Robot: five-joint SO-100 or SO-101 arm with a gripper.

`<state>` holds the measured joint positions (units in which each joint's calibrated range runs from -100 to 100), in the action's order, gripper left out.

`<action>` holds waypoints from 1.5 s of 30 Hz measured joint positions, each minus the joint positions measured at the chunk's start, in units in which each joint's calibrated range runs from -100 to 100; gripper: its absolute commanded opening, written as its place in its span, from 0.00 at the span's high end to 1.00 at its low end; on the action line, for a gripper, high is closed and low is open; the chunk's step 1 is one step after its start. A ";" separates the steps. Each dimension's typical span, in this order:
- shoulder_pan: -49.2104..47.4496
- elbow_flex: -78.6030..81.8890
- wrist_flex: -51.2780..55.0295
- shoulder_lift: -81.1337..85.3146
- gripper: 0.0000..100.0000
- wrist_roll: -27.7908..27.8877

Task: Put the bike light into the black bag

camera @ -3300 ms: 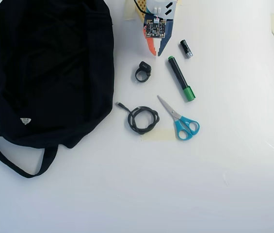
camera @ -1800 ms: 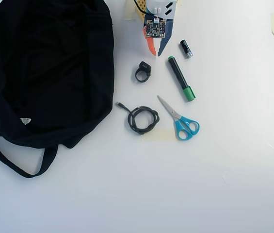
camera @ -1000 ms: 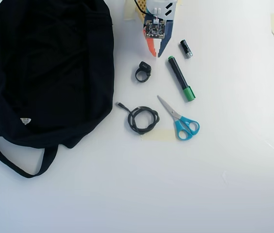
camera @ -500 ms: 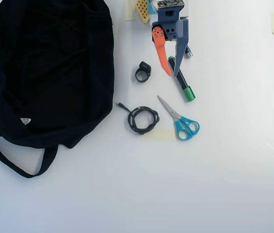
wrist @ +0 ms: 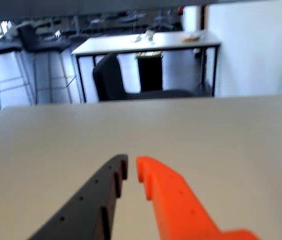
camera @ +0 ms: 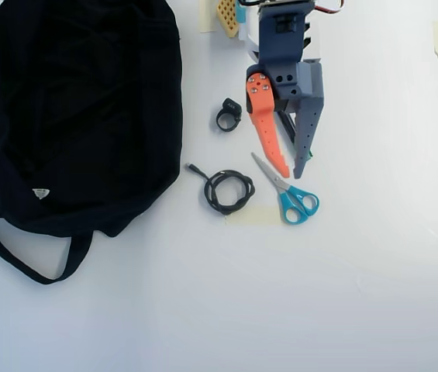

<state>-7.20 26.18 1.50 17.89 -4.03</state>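
Note:
In the overhead view the bike light (camera: pixel 229 115), a small black block with a ring strap, lies on the white table just right of the black bag (camera: pixel 71 116). The bag fills the left side, its strap looping off the lower left. My gripper (camera: pixel 292 175) hangs to the right of the light, above a marker, fingertips pointing down the picture toward the scissors. Its orange and dark fingers stand nearly together, holding nothing. The wrist view shows the gripper (wrist: pixel 132 165) with only a narrow slit between the tips over bare table. Light and bag are out of that view.
A coiled black cable (camera: pixel 229 191) lies below the light. Blue-handled scissors (camera: pixel 292 198) sit at my fingertips on a patch of tape (camera: pixel 251 215). A green-capped marker (camera: pixel 287 126) shows between the fingers. The wrist view shows chairs and a desk (wrist: pixel 145 45) beyond the table.
The arm has swung out from the top edge and down the picture, past the bike light's right side. It now covers the marker and the small battery. No object has moved.

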 measured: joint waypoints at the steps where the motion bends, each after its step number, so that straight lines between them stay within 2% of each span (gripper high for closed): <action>1: 0.37 -4.01 0.69 -3.40 0.98 0.00; 9: 1.98 -26.81 3.26 -20.76 0.98 2.74; 19: 2.20 -28.14 3.86 -22.33 0.98 3.22; 26: 1.84 -26.57 9.62 -22.33 0.98 3.22; 31: 1.91 -26.57 18.12 -18.93 0.98 3.42; 40: 1.91 -26.57 47.57 -12.37 0.98 3.42; 45: 1.91 -26.65 58.05 -11.29 0.98 3.42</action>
<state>-5.29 -0.47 59.55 6.60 -0.61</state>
